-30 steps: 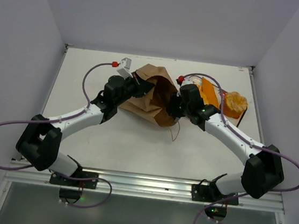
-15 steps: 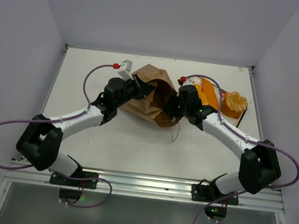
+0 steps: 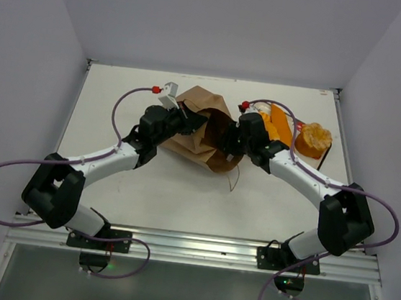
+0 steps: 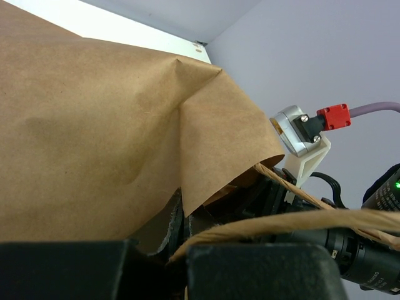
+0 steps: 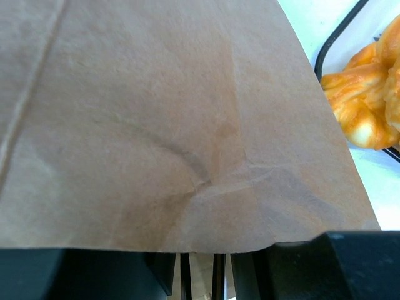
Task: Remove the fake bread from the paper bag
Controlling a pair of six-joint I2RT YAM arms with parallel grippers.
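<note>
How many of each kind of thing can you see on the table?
Paper bag: 1
Fake bread outside the bag: 2, the long bread and the knobbly bread
Tray: 1
Robot arms: 2, the left arm and the right arm
Total: 6

The paper bag (image 3: 205, 121) is hiding its own inside from the top camera. Only a dark mouth is showing, so what is lying in there cannot be told. Its crumpled rim is covering the tips of the right gripper (image 3: 225, 143), and neither jaw gap is showing. In the left wrist view brown paper is blocking about half the picture, and the fingers (image 4: 94, 269) are appearing only as blurred black blocks cut off at the bottom edge. In the right wrist view the paper is draping over the finger ends, while the braided bread (image 5: 365, 103) and the tray (image 5: 330, 53) are being cropped by the right edge.
</note>
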